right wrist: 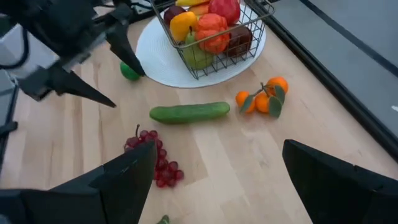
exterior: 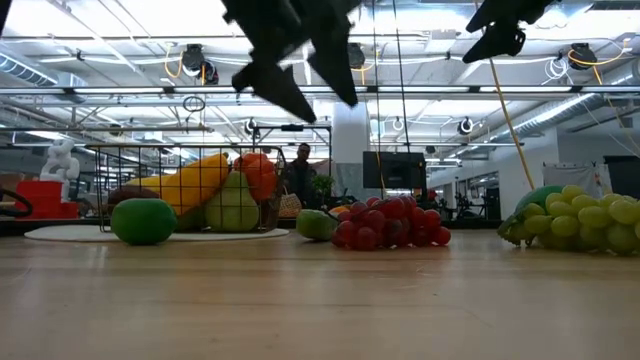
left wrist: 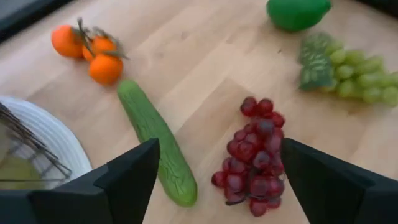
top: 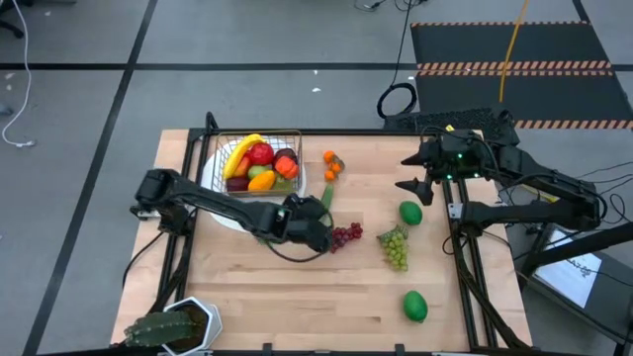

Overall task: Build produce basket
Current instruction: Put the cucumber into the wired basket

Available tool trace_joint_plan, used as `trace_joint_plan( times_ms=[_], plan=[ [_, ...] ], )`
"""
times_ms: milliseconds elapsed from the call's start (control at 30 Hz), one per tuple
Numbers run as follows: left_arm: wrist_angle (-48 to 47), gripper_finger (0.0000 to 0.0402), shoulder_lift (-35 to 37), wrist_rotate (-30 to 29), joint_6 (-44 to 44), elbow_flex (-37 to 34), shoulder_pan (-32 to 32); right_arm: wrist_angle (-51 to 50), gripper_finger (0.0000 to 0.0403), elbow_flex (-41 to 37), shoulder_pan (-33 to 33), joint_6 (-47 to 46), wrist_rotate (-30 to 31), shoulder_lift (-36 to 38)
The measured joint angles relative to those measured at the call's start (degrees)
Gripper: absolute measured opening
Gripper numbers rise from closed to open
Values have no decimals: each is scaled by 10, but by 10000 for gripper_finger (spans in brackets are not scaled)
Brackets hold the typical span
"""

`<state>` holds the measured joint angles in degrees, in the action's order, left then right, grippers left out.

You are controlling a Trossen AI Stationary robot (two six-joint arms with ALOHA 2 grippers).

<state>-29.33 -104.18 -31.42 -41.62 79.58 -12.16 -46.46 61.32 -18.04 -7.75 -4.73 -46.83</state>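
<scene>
Our left end effector [left wrist: 214,180] hovered wide open and empty above the red grapes [left wrist: 255,155], beside the cucumber [left wrist: 158,143]; descending off-centre, we risked scattering grapes away from the basket [top: 259,163].

The high view looks straight down on the whole bench [top: 297,297] from well above, with the red grapes [top: 344,235] near its middle, while the low view sits at bench height and looks level across at those same grapes [exterior: 385,222] and into the room behind. The left wrist view looks steeply down from close above the grapes [left wrist: 255,155], and the right wrist view sees them [right wrist: 152,157] from farther off, so all four views share them.
</scene>
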Motion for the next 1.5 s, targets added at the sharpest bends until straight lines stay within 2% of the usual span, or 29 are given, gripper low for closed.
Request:
trace_joint_plan(
  times_ms=[367,567,967,1267,1367,1500],
  plan=[
    [10,284,-93,1,-87,0,25,-1,341,-1,0,9,-1,0],
    [12,276,-127,1,-95,0,41,-1,341,-1,0,10,-15,3],
    [6,275,-146,6,-111,0,70,0,341,-1,0,10,-14,3],
    [-12,274,-158,47,-102,0,76,58,341,-1,0,0,-12,1],
    [0,258,-165,61,-107,1,76,69,341,-1,0,-5,-12,-1],
    [-1,216,-166,68,-115,1,75,75,341,0,0,-6,-11,-6]
  ],
)
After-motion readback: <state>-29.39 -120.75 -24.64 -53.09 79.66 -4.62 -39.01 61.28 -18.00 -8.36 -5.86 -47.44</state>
